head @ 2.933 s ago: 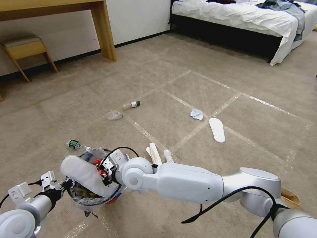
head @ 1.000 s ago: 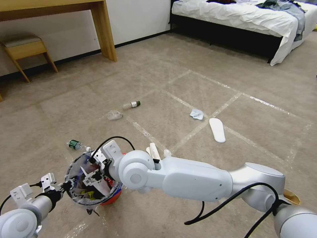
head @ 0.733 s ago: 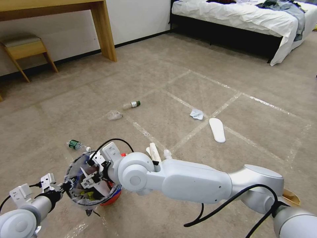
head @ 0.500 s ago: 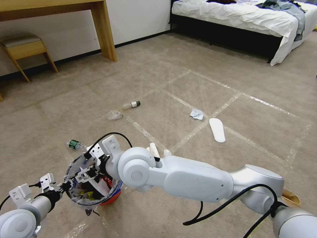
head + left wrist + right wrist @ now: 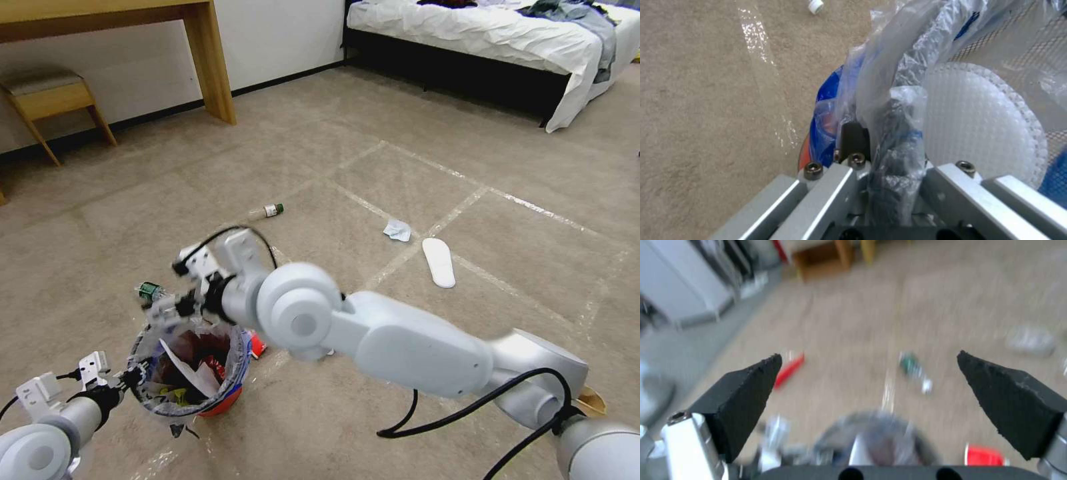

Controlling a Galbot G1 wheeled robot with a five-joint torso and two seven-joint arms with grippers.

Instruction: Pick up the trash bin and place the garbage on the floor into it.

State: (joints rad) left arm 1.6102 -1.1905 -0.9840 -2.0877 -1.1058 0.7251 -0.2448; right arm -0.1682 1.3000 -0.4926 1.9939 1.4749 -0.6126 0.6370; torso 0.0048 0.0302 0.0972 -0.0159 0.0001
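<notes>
Gripping the trash bin [image 5: 190,370] by its rim, left gripper [image 5: 127,381] clamped over the bag-lined edge, one finger inside and one outside the wall, bin held nearest the robot and mouth tilted up. Inside the bin: red wrappers, a white sheet, other litter. Just above the bin's far rim, right gripper [image 5: 175,308] spread wide, empty, nothing between its black pads [image 5: 746,396]. Beside the bin, a red scrap [image 5: 257,345] on the carpet; just beyond the bin, a green-labelled bottle [image 5: 151,291]; farther beyond, a second small bottle [image 5: 267,212], a crumpled tissue [image 5: 398,230] and a white flat strip [image 5: 439,262]. Well beyond the bin, a wooden desk [image 5: 127,13] and stool [image 5: 50,93] against the wall, a bed [image 5: 493,33] at the far side. Judged: one deposit done, next pickup pending. For doing it well: keep the bin level and the rim grip firm so the bag does not slip; take the nearest bottle first; come down with pads straddling its body across the short axis; close only once centred; carry it over the bin's mouth before letting go.
</notes>
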